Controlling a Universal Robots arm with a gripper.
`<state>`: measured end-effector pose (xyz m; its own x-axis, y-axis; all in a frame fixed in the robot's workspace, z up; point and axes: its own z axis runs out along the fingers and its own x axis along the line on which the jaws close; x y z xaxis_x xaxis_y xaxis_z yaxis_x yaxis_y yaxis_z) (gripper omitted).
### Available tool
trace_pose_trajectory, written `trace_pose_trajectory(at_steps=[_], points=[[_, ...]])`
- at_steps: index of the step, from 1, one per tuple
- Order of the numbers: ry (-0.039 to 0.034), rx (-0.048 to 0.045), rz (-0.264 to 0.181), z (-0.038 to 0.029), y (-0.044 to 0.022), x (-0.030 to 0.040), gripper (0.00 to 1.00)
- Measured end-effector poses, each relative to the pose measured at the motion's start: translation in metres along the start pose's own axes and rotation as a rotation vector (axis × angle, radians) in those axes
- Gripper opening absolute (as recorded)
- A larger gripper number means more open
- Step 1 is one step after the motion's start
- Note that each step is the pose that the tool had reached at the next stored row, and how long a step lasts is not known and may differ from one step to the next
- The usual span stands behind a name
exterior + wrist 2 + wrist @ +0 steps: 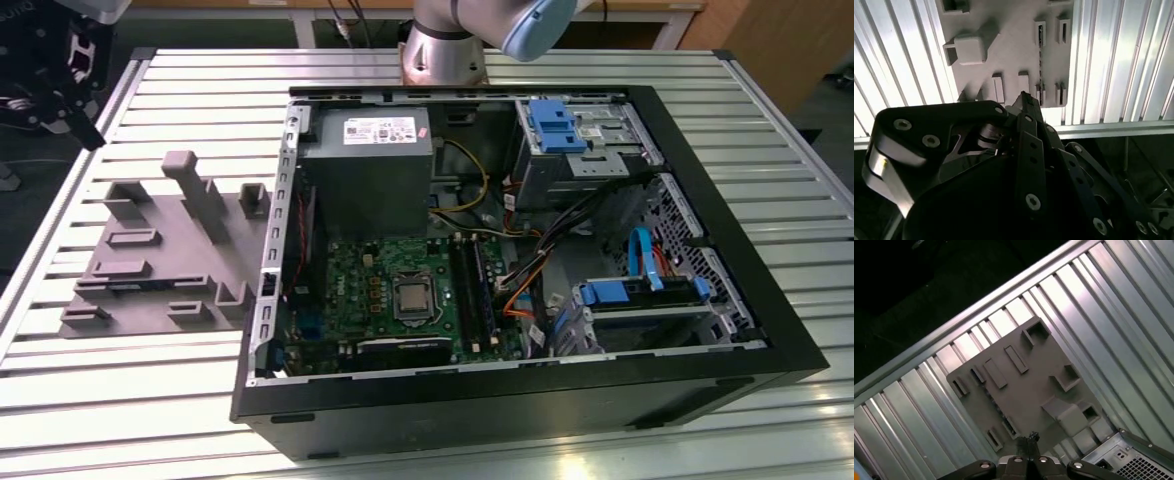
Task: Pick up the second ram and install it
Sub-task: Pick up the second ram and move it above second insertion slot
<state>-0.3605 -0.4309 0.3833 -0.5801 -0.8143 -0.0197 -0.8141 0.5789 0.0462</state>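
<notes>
The second ram (1040,60) is a thin dark strip standing on edge in the grey fixture tray (1009,60), held between small raised blocks. My gripper (1024,100) hangs well above the tray. Its dark fingers are drawn together to a point with nothing between them, and that point lines up near one end of the strip. In the first wrist view the gripper (1029,439) shows over the tray (1029,380) from high up. The tray (147,260) lies at the exterior view's left, beside the open computer case (534,250).
The case lies on a slatted aluminium table (160,400), with its motherboard (400,290) and long black memory slots (470,290) exposed. Inside it are a power supply (367,170), cables and blue drive brackets (554,125). The arm's base (441,50) stands behind the case. The table's edge (954,325) runs near the tray.
</notes>
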Motion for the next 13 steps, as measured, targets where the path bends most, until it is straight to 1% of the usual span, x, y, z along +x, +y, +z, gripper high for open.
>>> trace_pose_trajectory(at_steps=[13], points=[[0.0111, -0.0048, -0.234, 0.0028, -0.0002, 0.0001, 0.11]])
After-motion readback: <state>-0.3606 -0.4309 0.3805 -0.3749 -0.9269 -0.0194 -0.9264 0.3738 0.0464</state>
